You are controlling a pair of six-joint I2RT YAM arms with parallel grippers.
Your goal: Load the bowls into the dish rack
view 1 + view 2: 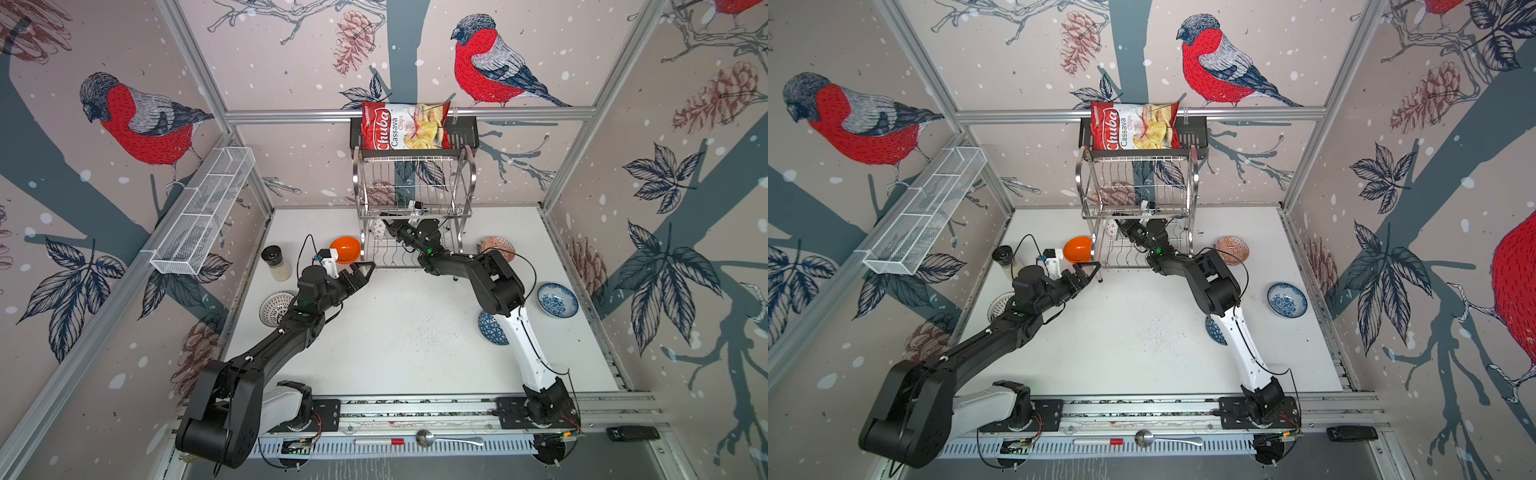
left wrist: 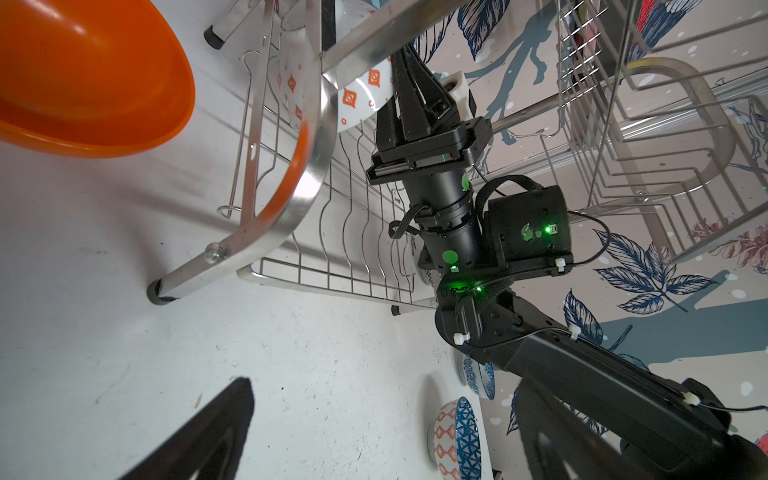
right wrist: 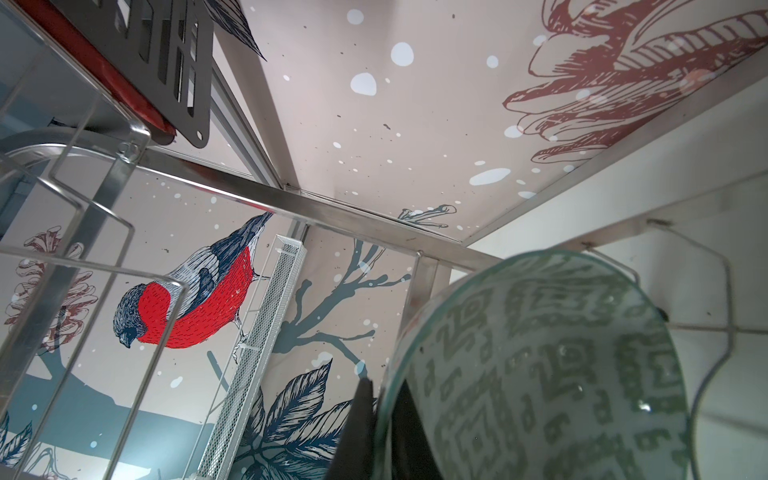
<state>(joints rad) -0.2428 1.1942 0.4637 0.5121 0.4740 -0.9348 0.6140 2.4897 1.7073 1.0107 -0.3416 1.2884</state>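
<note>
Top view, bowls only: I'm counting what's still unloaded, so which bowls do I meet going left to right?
From the left: white-ribbed bowl → orange bowl → grey-green bowl, gripped by the right tool inside the dish rack → blue-floral bowl. Left out: dark-blue triangle bowl and red-orange bowl, which overlap sideways.

Six bowls were in view. One grey-green bowl [image 3: 540, 374] sat between the right fingers [image 2: 415, 99], and one orange bowl [image 1: 345, 249] lay just beside the left fingers [image 1: 360, 270]. Four lay on the tabletop [image 1: 395, 332] apart from both pairs: one white-ribbed bowl [image 1: 275, 306], one red-orange bowl [image 1: 496, 246], one blue-floral bowl [image 1: 557, 300] and one blue-triangle bowl [image 1: 490, 330]. There was one dish rack [image 1: 472, 183] of two tiers, one mesh basket [image 1: 203, 216], one shaker jar [image 1: 277, 264], one chips bag [image 1: 405, 126], one black shelf [image 1: 465, 133] and one spoon [image 1: 424, 438].
</note>
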